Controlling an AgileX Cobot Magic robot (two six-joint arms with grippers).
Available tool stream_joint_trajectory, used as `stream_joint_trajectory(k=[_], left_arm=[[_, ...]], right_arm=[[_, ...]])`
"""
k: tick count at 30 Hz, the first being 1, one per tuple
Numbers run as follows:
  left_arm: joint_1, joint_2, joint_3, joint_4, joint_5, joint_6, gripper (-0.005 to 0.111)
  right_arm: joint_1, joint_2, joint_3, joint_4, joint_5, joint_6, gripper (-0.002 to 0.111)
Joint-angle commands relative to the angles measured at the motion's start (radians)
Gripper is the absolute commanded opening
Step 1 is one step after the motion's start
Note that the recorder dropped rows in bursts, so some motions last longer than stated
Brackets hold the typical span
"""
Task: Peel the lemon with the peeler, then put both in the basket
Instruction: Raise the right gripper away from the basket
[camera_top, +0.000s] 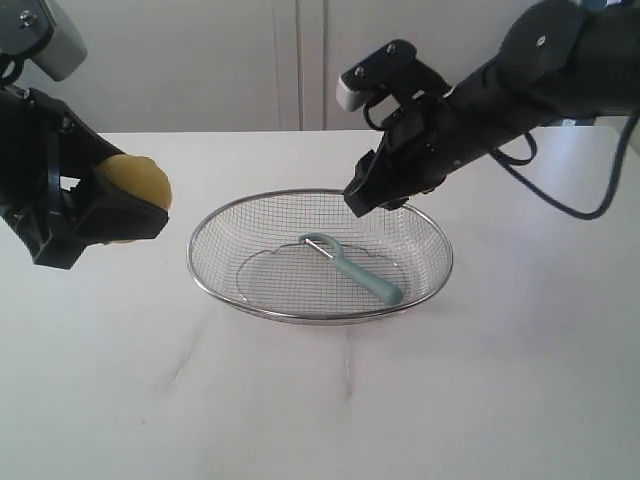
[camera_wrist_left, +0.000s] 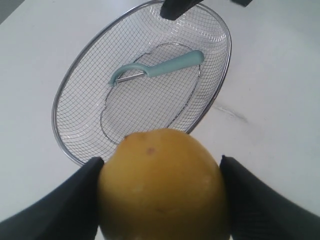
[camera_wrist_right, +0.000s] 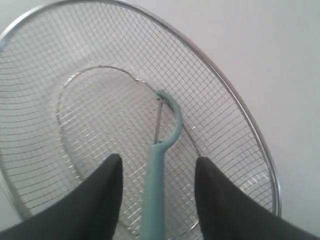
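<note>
The yellow lemon (camera_top: 137, 180) is held above the table at the far left, my left gripper (camera_top: 125, 208) shut on it. In the left wrist view the lemon (camera_wrist_left: 162, 185) fills the gap between both black fingers (camera_wrist_left: 65, 205). The pale teal peeler (camera_top: 356, 270) lies loose on the bottom of the wire basket (camera_top: 320, 318), head toward the middle. My right gripper (camera_top: 376, 197) hangs open over the basket's far side, above the peeler. In the right wrist view the peeler handle (camera_wrist_right: 156, 185) runs between the spread fingertips (camera_wrist_right: 112, 175) without touching them.
The basket (camera_wrist_left: 229, 52) stands in the middle of a white table (camera_top: 500, 400), its rim (camera_wrist_right: 235, 97) a thick metal ring. A white wall or cabinet rises behind the table. A black cable (camera_top: 560, 200) trails from the right arm.
</note>
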Motion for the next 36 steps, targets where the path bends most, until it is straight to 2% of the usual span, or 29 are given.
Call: stream_joint_trajectory(k=[1, 8, 13, 15, 16, 27, 31, 36], left_arm=[[-0.005, -0.014, -0.006, -0.026, 0.003, -0.009, 0.0], [-0.005, -0.014, -0.006, -0.026, 0.004, -0.009, 0.0], [-0.005, -0.014, -0.004, -0.026, 0.022, -0.009, 0.0], [-0.005, -0.014, -0.004, -0.026, 0.031, -0.009, 0.0], [-0.005, -0.014, -0.004, -0.026, 0.033, -0.009, 0.0], [-0.005, 0.01, -0.002, -0.068, 0.022, -0.009, 0.0], [-0.005, 0.082, -0.013, -0.178, -0.034, -0.009, 0.0], [-0.031, 0.269, -0.135, -0.19, -0.096, -0.009, 0.0]], right_arm=[[0.0, -0.119, -0.006, -0.002, 0.211, 0.089, 0.044], [0.0, -0.224, -0.006, -0.06, 0.58, 0.116, 0.035], [0.0, -0.265, 0.013, -0.153, 0.603, 0.279, 0.015], [0.0, -0.272, 0.034, -0.188, 0.565, 0.281, 0.005], [0.0, -0.274, 0.063, -0.203, 0.484, 0.307, 0.0], [0.0, -0.263, 0.101, -0.145, 0.419, 0.332, 0.0], [0.0, -0.263, 0.101, -0.063, 0.421, 0.332, 0.0], [0.0, -0.263, 0.101, -0.06, 0.423, 0.332, 0.0]])
